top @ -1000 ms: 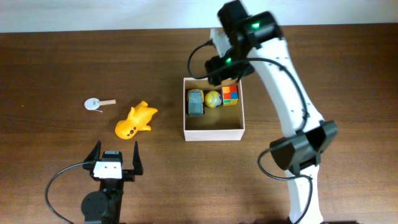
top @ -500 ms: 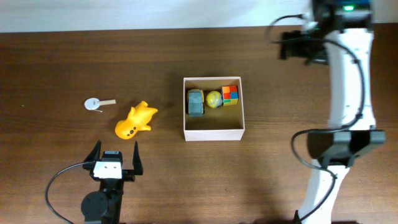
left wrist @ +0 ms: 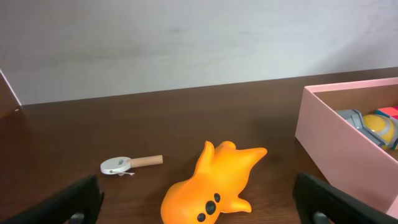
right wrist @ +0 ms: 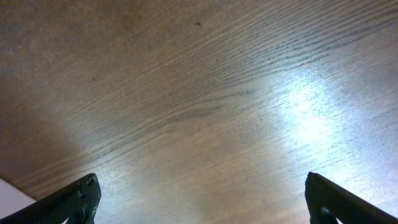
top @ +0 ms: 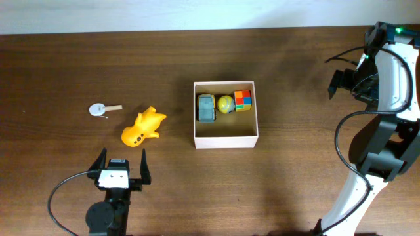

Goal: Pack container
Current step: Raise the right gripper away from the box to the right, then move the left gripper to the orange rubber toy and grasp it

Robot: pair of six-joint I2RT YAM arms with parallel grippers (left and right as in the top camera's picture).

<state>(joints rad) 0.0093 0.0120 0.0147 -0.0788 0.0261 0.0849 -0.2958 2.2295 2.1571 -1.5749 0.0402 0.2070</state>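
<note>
Left pincer (top: 122, 160): jaws spread wide, empty, near orange toy (top: 142, 128).
Right pincer (right wrist: 202, 202): jaws spread wide, empty, over worktop (right wrist: 186, 93).
Container (top: 225, 140): holds grey toy (top: 206, 107), yellow ball (top: 225, 104), coloured cube (top: 243, 100).

Overhead view: high, straight down, wide. It takes in the whole counter (top: 65, 52) and both arms.

Left wrist view: low over the wood, near, facing level toward the back wall (left wrist: 186, 37). With overhead it shares the orange toy (left wrist: 214, 180), the container (left wrist: 333, 146) and the small white disc tool (left wrist: 118, 165).

Right wrist view: close, angled down at wood grain. Fingertips (right wrist: 78, 200) of the right end effector (right wrist: 200, 202) sit in the bottom corners. Overlap with the other views cannot be told.
</note>
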